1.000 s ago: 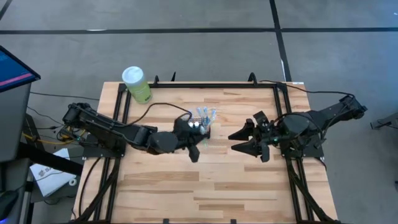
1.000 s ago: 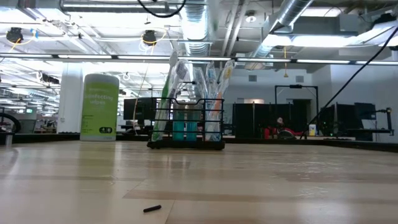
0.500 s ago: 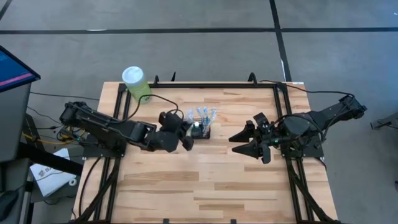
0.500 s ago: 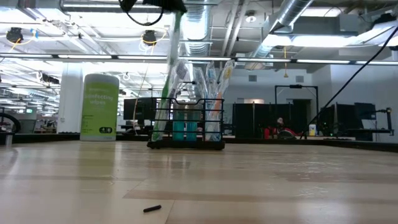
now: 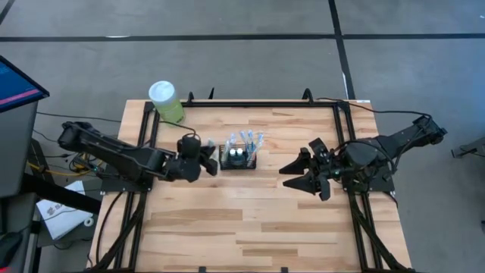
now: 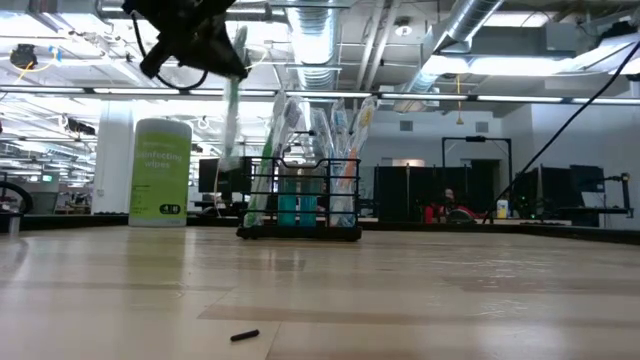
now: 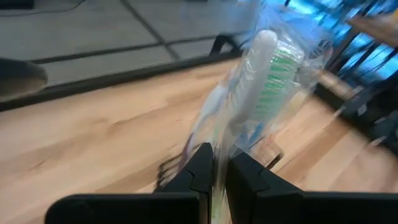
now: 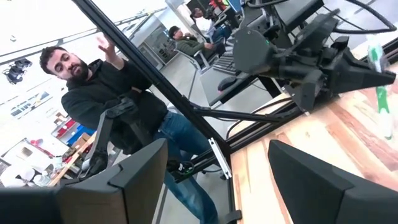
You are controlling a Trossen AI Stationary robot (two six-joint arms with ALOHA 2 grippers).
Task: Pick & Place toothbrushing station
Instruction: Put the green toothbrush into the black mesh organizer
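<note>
Left pincer (image 7: pixel 214 171) clamped on wrapped toothbrush (image 7: pixel 264 74) (beside caddy (image 5: pixel 239 156)), right pincer (image 5: pixel 299 176) apart.

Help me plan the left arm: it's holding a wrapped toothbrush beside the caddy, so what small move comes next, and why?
Probably carry it back toward the caddy and lower it: the left gripper is shut on the toothbrush, lifted above the table, clear of the caddy.

Even overhead light, with blur in the close views

From above I saw the desk (image 5: pixel 250 220) evenly lit with soft shadows. In the low view, ceiling strip lights (image 6: pixel 90 92) glared and the foreground went soft. The wrapped toothbrush (image 7: pixel 264 81) in my left wrist view was fairly sharp against a blurred background.
</note>
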